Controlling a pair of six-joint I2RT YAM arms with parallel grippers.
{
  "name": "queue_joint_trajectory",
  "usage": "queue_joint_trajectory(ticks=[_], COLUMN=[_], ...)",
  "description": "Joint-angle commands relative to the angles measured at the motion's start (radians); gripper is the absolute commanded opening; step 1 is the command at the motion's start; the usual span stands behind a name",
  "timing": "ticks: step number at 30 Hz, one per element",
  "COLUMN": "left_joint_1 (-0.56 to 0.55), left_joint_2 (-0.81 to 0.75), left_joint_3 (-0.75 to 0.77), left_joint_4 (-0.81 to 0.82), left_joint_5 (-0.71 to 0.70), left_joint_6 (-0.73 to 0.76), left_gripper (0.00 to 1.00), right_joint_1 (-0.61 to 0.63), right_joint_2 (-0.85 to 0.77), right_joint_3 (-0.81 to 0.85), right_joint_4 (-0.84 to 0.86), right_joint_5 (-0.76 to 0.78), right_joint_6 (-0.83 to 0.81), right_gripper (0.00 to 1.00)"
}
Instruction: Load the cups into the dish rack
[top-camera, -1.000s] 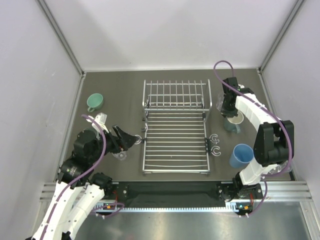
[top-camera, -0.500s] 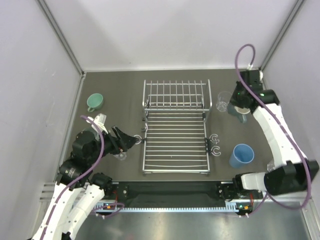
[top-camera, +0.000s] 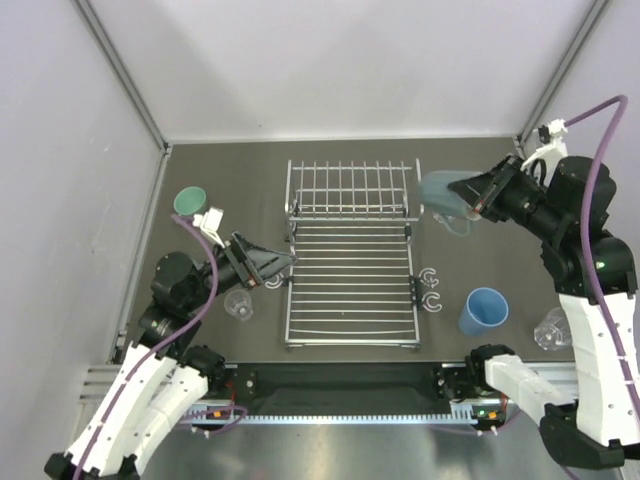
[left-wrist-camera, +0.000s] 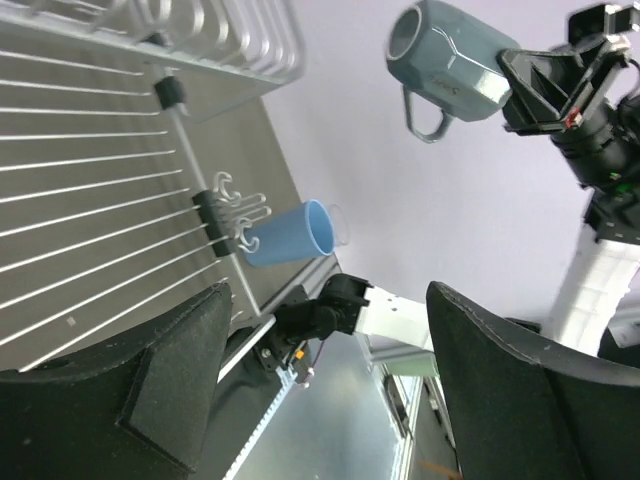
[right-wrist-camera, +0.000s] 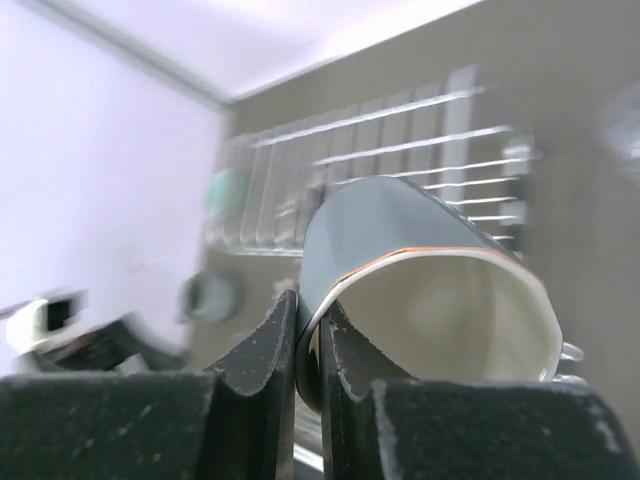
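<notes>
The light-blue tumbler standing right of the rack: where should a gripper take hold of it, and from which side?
Grip the light-blue tumbler by its rim from above, with one finger inside the mouth and one outside. It stands upright with its mouth open upward and no handle showing. It is probably best to pinch the rim's right side, away from the white clips beside it.

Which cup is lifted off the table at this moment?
The grey-blue mug, pinched at its rim by the right hand near the dish rack's far right corner; the mint-green mug, light-blue tumbler and clear tumbler rest on the table.
</notes>
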Motion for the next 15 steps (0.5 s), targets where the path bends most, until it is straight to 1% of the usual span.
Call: queue_joint_trajectory(ticks=[1, 2, 3, 5, 6, 7, 8, 9, 10, 11, 15], left_joint_1=[-0.056, -0.103, -0.129, -0.187, -0.205, -0.22, -0.253, -0.269, -0.286, -0.324, -0.413], left_joint_2=[0.076, 0.094, 0.114, 0.165, 0.179, 0.199, 0.208, 0.216, 0.231, 0.243, 0.358], left_joint_3=[0.037, 0.051, 0.077, 0.1, 0.107, 0.104, 0.094, 0.076, 0.068, 0.058, 0.059], left_joint_4=[0.263, 0.274, 0.312, 0.347, 0.37, 0.439, 0.479, 0.517, 0.601, 0.639, 0.755], left_joint_5=[0.02, -0.012, -0.026, -0.044, -0.067, -0.077, -0.084, -0.092, -0.098, -0.103, -0.144], left_joint_6=[-0.022, -0.005, 0.009, 0.05, 0.058, 0.076, 0.092, 0.11, 0.156, 0.181, 0.287], left_gripper=[0.84, 0.84, 0.84, 0.84, 0.84, 0.84, 0.84, 0.84, 0.84, 0.85, 0.85], right_joint_1=[-0.012, -0.012, -0.012, -0.01, -0.01, -0.01, -0.003, 0.001, 0.004, 0.017, 0.066], right_joint_2=[-0.041, -0.053, -0.074, -0.085, -0.09, -0.091, -0.101, -0.107, -0.111, -0.119, -0.134], right_joint_3=[-0.08, -0.111, -0.168, -0.211, -0.245, -0.26, -0.275, -0.298, -0.306, -0.308, -0.302], right_joint_4=[0.31, 0.368, 0.487, 0.587, 0.641, 0.727, 0.774, 0.811, 0.856, 0.882, 0.918], right_joint_5=[-0.33, -0.364, -0.395, -0.475, -0.498, -0.518, -0.545, -0.555, -0.561, -0.57, -0.566], right_joint_6=[0.207, 0.248, 0.335, 0.418, 0.498, 0.537, 0.573, 0.639, 0.666, 0.682, 0.739], right_gripper=[0.0, 0.0, 0.0, 0.0, 0.0, 0.0, 0.0, 0.0, 0.0, 0.0, 0.0])
